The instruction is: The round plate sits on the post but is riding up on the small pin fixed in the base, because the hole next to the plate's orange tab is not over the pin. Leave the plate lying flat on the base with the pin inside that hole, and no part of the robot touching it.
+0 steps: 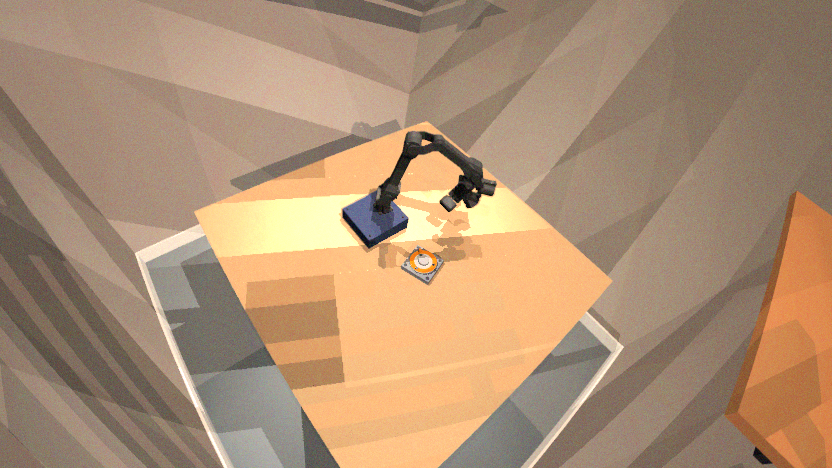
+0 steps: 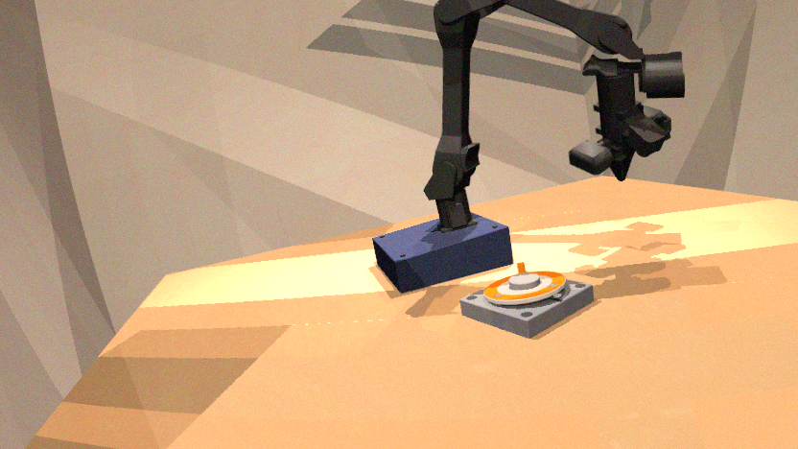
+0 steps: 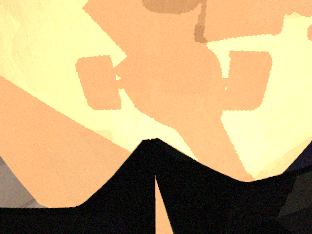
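The round plate, orange and white, sits around the grey post and is tilted over the square grey base. Its orange tab stands at the back, toward the blue block. In the exterior view a gap shows under the plate's right side, where a small dark part, perhaps the pin, is visible. The hole by the tab cannot be made out. My gripper is shut and empty, high above the table, behind and to the right of the plate, touching nothing.
The arm stands on a blue block close behind the base. The wooden table carries both, with shadows of the arm across it. An orange panel stands far right.
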Controlling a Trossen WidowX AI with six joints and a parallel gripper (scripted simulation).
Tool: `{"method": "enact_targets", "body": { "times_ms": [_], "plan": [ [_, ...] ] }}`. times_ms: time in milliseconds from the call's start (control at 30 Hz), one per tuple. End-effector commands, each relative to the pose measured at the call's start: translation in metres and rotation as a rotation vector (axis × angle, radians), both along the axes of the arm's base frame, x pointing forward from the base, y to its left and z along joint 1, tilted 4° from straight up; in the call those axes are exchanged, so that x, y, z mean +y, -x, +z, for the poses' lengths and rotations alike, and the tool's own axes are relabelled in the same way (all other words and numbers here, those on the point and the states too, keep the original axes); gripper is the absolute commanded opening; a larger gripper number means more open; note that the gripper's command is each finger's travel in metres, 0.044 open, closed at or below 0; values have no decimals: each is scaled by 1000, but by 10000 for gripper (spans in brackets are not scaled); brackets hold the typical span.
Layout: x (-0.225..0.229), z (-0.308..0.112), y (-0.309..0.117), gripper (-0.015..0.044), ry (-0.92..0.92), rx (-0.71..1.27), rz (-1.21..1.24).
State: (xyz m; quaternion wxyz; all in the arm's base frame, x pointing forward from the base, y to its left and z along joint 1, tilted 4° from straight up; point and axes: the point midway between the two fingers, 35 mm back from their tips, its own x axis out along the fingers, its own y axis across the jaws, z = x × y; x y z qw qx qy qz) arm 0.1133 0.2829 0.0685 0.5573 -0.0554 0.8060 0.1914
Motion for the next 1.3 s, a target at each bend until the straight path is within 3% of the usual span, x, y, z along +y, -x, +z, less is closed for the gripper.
{"method": "enact_targets", "body": {
  "times_ms": [0, 167, 333, 600, 1267],
  "plan": [
    [-36, -1, -40, 0, -4, -94, -30],
    [-82, -1, -78, 0, 13, -194, -68],
    [-159, -1, -114, 0, 84, -322, -120],
    [-244, -1, -124, 0, 210, -416, -169],
    [-252, -49, -127, 0, 214, -417, -170]
  ]
}}
